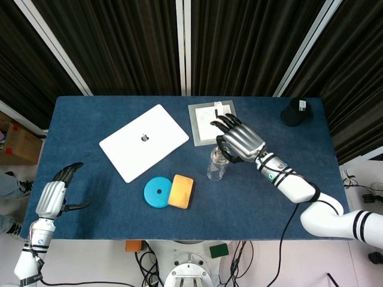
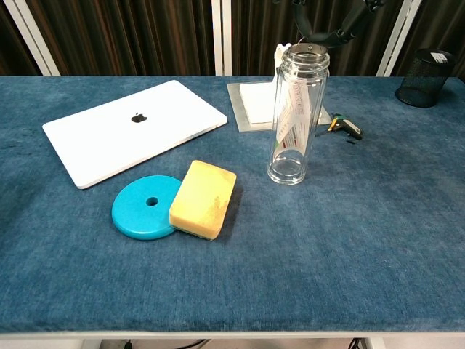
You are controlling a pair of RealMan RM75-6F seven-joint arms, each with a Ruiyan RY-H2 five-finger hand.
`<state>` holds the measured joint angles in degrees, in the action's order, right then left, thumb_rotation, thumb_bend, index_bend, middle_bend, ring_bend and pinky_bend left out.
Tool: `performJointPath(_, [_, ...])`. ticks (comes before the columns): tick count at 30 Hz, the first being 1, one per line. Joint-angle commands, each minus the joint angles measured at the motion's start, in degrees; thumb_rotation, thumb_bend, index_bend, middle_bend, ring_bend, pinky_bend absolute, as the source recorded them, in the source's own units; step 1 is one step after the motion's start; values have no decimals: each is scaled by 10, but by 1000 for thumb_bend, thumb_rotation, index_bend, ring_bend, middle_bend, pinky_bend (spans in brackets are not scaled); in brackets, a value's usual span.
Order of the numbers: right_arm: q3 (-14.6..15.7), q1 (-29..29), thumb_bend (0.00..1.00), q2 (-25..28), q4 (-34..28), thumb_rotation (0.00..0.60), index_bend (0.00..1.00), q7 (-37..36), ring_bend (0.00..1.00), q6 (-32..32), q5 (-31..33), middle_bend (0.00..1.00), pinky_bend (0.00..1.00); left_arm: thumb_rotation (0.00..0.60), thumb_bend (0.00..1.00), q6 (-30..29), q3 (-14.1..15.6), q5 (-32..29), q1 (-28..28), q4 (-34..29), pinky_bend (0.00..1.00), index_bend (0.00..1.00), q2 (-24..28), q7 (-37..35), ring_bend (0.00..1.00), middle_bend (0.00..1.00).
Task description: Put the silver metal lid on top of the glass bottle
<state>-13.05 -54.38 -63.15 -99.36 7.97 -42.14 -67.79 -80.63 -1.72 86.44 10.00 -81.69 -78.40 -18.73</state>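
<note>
The clear glass bottle (image 2: pixel 294 123) stands upright near the middle of the blue table (image 2: pixel 378 240). In the head view the bottle's top is partly hidden under my right thumb. The silver metal lid (image 2: pixel 309 50) sits in the bottle's mouth. In the chest view my right hand's dark fingertips (image 2: pixel 350 27) hang spread just above and around the lid, and a small gap shows between them and it. My left hand (image 1: pixel 52 196) hovers over the table's front left corner, holding nothing, with its thumb apart from its fingers.
A white laptop (image 2: pixel 134 127) lies closed to the bottle's left. A blue disc (image 2: pixel 142 209) and a yellow sponge (image 2: pixel 203 198) lie in front of it. Behind the bottle is a white pad (image 2: pixel 254 102). A small green tool (image 2: pixel 345 125) and a black mesh cup (image 2: pixel 429 67) are to the right.
</note>
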Motion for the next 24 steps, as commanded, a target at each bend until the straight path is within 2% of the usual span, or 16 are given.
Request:
performJointPath(1, [1, 0, 444, -1, 1, 600, 701, -2, 0, -1, -2, 82, 0, 600, 4, 0, 0, 0, 0, 0, 179, 135, 0, 0, 112, 135])
performJointPath(12, [5, 0, 412, 2, 5, 600, 695, -21, 0, 6, -14, 82, 0, 600, 4, 1, 0, 0, 0, 1, 179, 135, 0, 0, 113, 135])
performJointPath(24, [8, 1, 369, 10, 9, 600, 573, -44, 0, 12, -33, 82, 0, 600, 4, 1, 0, 1, 1, 0, 179, 135, 1, 1, 113, 135])
